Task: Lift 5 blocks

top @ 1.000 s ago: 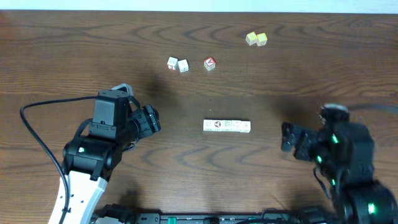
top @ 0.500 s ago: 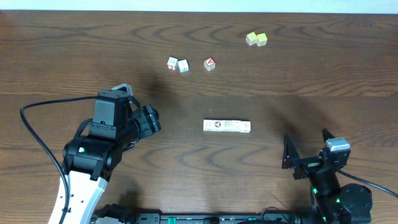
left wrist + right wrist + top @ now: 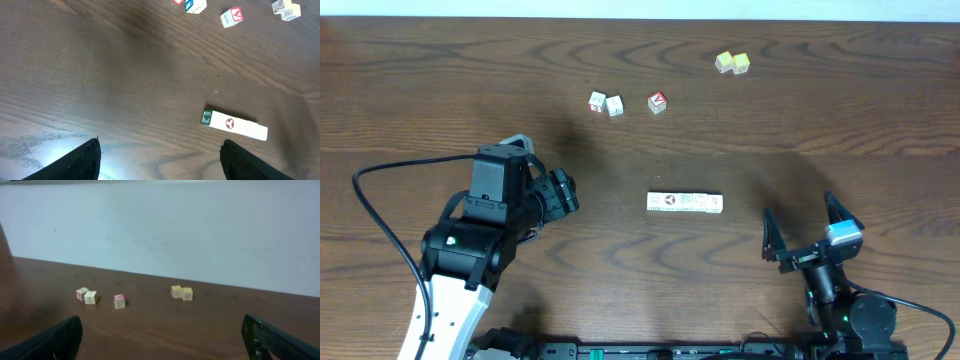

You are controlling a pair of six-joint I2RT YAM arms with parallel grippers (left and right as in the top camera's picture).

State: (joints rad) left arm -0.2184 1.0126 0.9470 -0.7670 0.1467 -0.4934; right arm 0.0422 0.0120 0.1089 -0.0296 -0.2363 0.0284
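Although the five small whitish printed cubes (image 3: 685, 203) lie butted in one row between left gripper (image 3: 565, 192) and right gripper (image 3: 805, 232), likely for end-on squeezing, both stand released, empty.

A: How is the light?
B: Even, fairly bright, from above; soft shadows smudge the dark brown wood-grain worktop (image 3: 440, 90).
A: Any glare or blur?
B: Pale sheen lower left in the left wrist view; the black fingers (image 3: 52, 342) of the right end effector (image 3: 160, 322) look soft.
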